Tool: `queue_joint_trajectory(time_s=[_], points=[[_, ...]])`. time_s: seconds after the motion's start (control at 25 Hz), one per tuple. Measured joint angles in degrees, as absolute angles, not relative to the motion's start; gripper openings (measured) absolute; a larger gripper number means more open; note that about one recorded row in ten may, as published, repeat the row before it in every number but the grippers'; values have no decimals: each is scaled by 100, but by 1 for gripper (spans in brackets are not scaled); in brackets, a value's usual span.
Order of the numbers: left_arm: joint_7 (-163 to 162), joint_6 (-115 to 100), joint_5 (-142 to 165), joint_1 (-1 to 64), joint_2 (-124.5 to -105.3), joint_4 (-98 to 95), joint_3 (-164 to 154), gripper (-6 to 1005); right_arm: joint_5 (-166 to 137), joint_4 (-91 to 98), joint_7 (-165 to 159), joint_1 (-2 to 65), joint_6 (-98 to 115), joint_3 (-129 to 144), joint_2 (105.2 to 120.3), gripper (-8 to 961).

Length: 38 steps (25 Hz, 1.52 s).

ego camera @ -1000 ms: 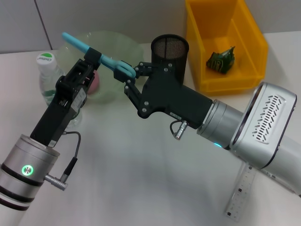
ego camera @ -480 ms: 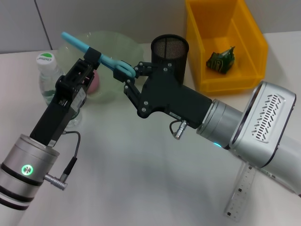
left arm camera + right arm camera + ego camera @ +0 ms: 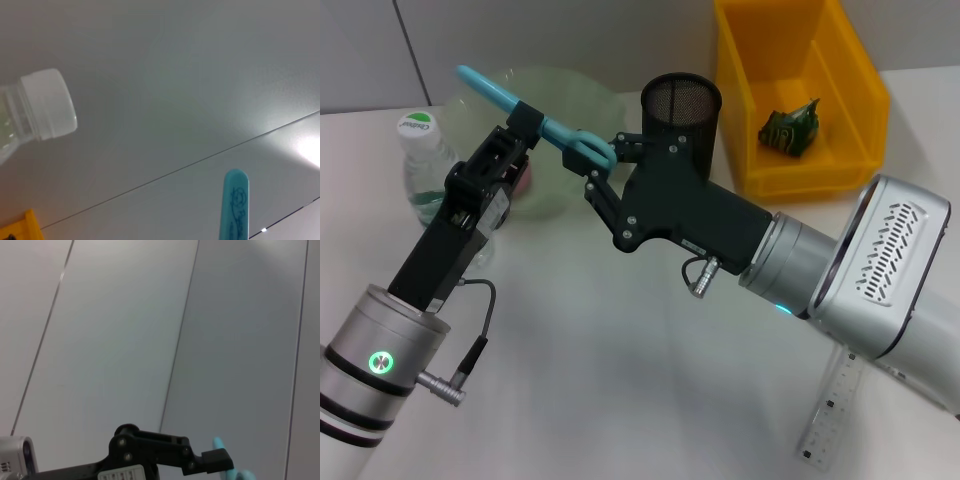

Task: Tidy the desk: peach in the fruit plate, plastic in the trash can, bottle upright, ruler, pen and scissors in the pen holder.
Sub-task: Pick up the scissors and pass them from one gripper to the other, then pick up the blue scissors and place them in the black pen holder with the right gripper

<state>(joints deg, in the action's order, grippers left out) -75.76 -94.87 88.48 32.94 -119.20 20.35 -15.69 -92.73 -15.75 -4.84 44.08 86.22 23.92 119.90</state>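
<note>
With the ruler [image 3: 830,412] lying nearest on the worktop [image 3: 620,400], the left gripper [image 3: 527,128] grips the raised scissors [image 3: 535,118] while the right gripper [image 3: 610,165], jaws closed, holds their handle, so this looks like a handover before the pen holder [image 3: 681,108].

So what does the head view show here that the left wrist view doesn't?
Only the head view shows both arms meeting over the desk: the left gripper shut on the blue scissors, the right gripper at their handle end, plus the mesh pen holder, green fruit plate, yellow trash can with plastic inside, and the ruler. Both views show wall panel seams. Both show the scissors and the bottle, its cap included.
</note>
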Motion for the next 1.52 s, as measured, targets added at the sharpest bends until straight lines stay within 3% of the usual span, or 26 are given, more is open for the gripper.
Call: queue_joint_trajectory(time_s=[0.32, 0.6, 1.0, 1.12, 1.52], points=[[-7577, -9474, 8859, 3242, -11924, 2077, -1536, 301, -9275, -1573, -478, 4364, 8664, 2391, 11990, 98], [-7576, -9474, 8833, 3185, -11921, 2079, -1517, 454, -9275, -1573, -475, 4330, 8680, 2390, 11988, 105], [-7576, -9511, 8845, 3161, -11918, 2038, -1521, 560, -9275, -1573, -474, 4301, 8749, 2390, 11988, 114], [-7576, -9516, 8845, 3155, -11918, 2010, -1521, 722, -9275, -1573, -474, 4278, 8778, 2358, 11988, 117], [-7651, -9598, 9586, 3175, -11902, 847, -1584, 746, -9235, -988, -1868, 3956, 9089, 1793, 11988, 126]])
